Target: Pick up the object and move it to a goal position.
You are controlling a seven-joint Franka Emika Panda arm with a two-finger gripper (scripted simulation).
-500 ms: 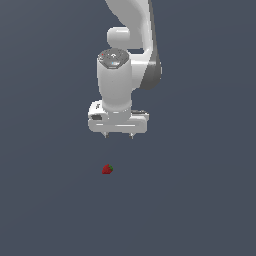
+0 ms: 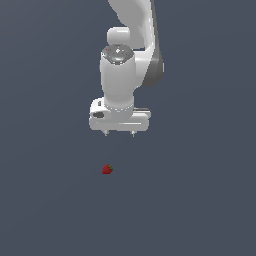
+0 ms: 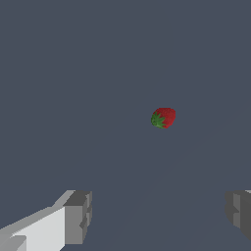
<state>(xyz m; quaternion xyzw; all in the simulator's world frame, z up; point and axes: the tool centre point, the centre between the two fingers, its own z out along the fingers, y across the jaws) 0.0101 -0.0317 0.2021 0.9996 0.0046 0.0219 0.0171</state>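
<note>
A tiny dark-red strawberry (image 2: 107, 169) with a green leafy top lies on the flat grey surface. It also shows in the wrist view (image 3: 163, 117). My white gripper (image 2: 119, 133) hangs above it, a little toward the exterior view's right, and is well apart from it. The jaws stand wide apart with nothing between them; in the wrist view the gripper (image 3: 159, 215) shows two grey fingertips (image 3: 78, 217) with bare floor between.
A plain dark grey surface (image 2: 200, 200) spreads all around. The white arm (image 2: 132, 45) rises from the gripper toward the top of the exterior view.
The gripper has barely shifted and is no closer to the strawberry. The strawberry has not moved.
</note>
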